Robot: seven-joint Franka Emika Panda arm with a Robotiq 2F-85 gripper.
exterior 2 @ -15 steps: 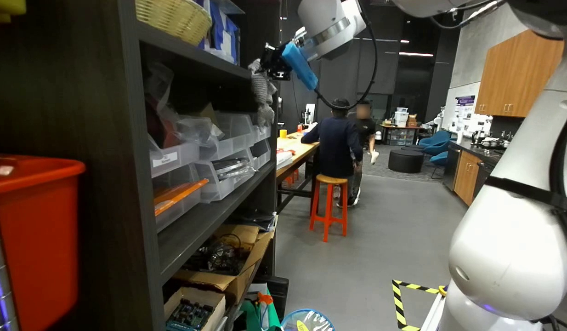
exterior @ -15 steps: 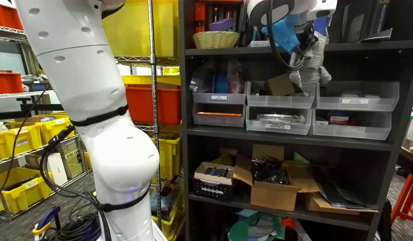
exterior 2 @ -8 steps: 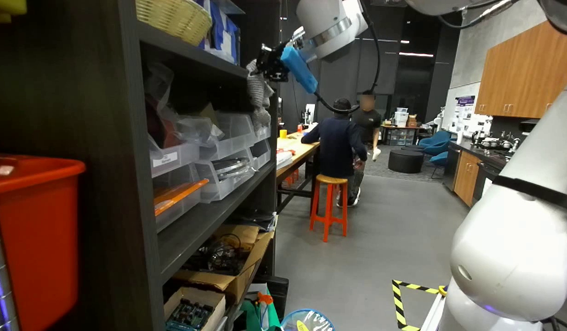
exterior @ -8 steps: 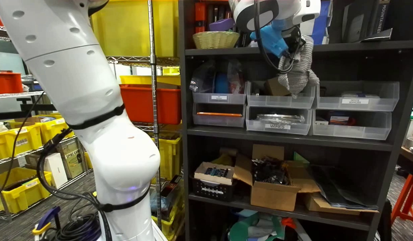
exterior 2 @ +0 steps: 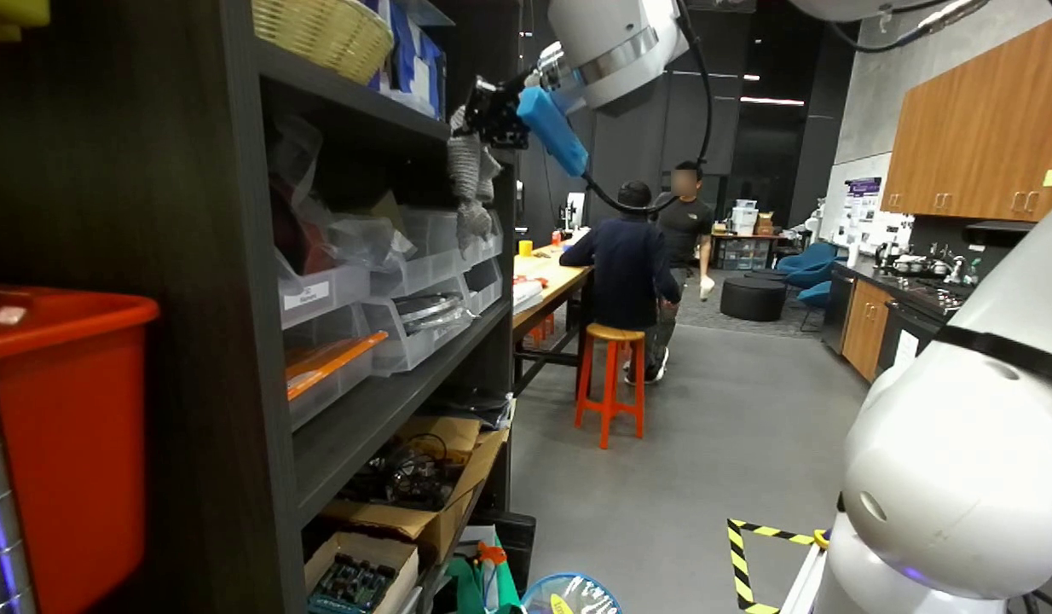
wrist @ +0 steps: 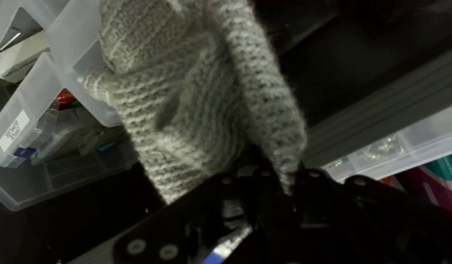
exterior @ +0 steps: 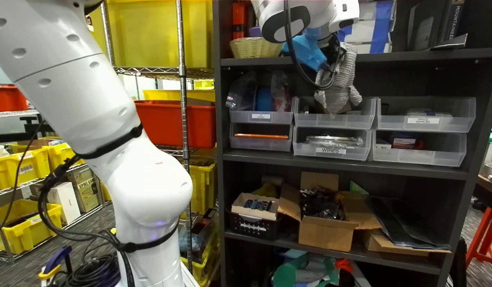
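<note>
My gripper (wrist: 284,179) is shut on a grey knitted soft toy (wrist: 196,110), pinching a narrow tapered part of it. The toy hangs down from the fingers and fills the upper middle of the wrist view. In an exterior view the toy (exterior: 341,85) hangs in front of the dark shelf, its lower end before the upper middle clear bin (exterior: 333,119). There the gripper (exterior: 337,54) is partly hidden by the blue camera cover and the cable. In an exterior view the black gripper (exterior 2: 485,115) holds the toy (exterior 2: 466,170) beside the shelf's open front. Contact with the bins cannot be told.
The dark shelf (exterior: 389,165) holds two rows of clear bins, a wicker basket (exterior: 256,48), and open cardboard boxes (exterior: 325,235) lower down. A metal rack post (exterior: 183,119) stands beside it. Two people are at a wooden table, one of them on an orange stool (exterior 2: 611,384).
The arm, gripper and hanging toy have moved left and slightly down in one exterior view, from beside the right bin to before the middle bin. The toy stays held. A person behind has moved.
</note>
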